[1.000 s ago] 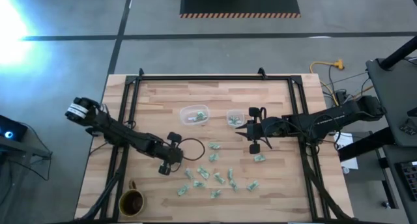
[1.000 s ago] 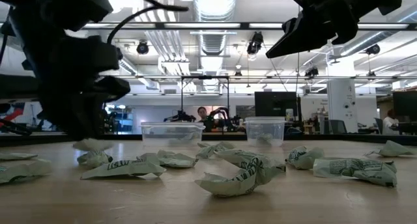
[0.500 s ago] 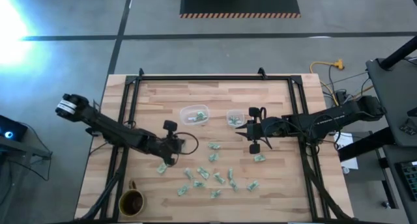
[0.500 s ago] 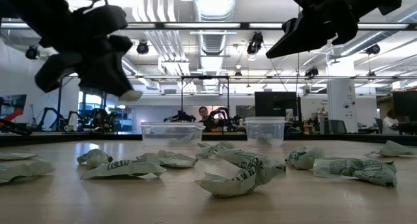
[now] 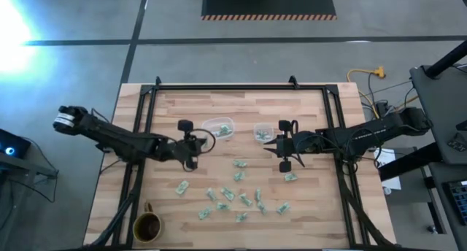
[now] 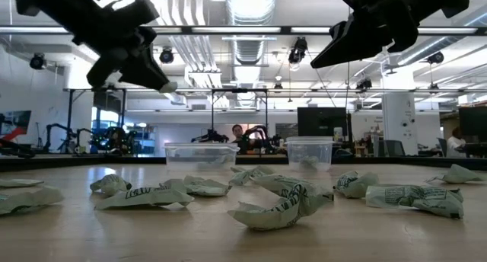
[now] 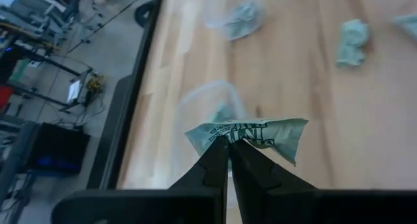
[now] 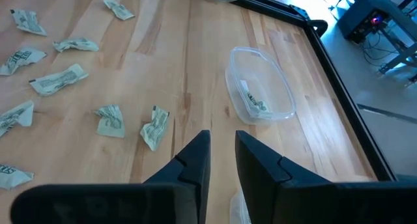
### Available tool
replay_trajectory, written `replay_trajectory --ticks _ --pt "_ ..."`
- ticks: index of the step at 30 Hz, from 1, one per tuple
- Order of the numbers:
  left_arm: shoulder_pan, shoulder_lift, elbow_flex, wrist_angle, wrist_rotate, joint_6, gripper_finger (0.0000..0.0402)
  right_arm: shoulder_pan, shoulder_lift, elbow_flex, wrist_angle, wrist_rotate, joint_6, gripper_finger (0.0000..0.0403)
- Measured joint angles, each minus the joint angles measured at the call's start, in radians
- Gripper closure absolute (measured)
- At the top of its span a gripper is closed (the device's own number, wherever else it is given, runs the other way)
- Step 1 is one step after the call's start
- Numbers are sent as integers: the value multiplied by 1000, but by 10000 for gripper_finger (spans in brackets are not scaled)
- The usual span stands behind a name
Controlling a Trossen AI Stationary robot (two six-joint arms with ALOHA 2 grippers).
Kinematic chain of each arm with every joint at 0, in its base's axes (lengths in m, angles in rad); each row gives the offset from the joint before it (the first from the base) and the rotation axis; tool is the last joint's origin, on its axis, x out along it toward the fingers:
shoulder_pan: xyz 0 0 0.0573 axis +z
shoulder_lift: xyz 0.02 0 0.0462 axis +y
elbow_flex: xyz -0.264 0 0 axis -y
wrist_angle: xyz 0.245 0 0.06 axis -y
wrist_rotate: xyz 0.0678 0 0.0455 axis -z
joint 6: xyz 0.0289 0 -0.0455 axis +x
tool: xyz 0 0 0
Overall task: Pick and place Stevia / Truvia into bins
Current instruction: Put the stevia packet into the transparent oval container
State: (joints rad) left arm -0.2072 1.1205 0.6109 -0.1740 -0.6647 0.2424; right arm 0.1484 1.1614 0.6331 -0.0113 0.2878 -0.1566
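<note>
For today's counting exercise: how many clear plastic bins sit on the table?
2: the wider bin sits mid-table, just beyond the left gripper; the smaller bin sits beside the right gripper.

bare table (image 5: 190,109) behind bins (image 5: 217,128), packets (image 5: 232,195) crowd front

Robotics lab: exposed ceiling ducts (image 6: 251,45), concrete floor (image 5: 219,54), hazard-striped mat (image 5: 268,4), monitors (image 6: 321,123), equipment racks.

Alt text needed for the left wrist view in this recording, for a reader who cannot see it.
The left end effector is shut on a crumpled green-and-white Stevia packet, held above the wooden table. Below it sits a clear bin; a second bin and loose packets lie farther off.
</note>
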Motion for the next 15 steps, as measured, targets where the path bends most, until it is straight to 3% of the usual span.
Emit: replay_trajectory --ticks 7,15 --pt "104 21 -7 104 15 85 401 0 0 0 0 0 0 343" --pt "225 73 -10 241 111 159 401 0 0 -1 0 0 0 340"
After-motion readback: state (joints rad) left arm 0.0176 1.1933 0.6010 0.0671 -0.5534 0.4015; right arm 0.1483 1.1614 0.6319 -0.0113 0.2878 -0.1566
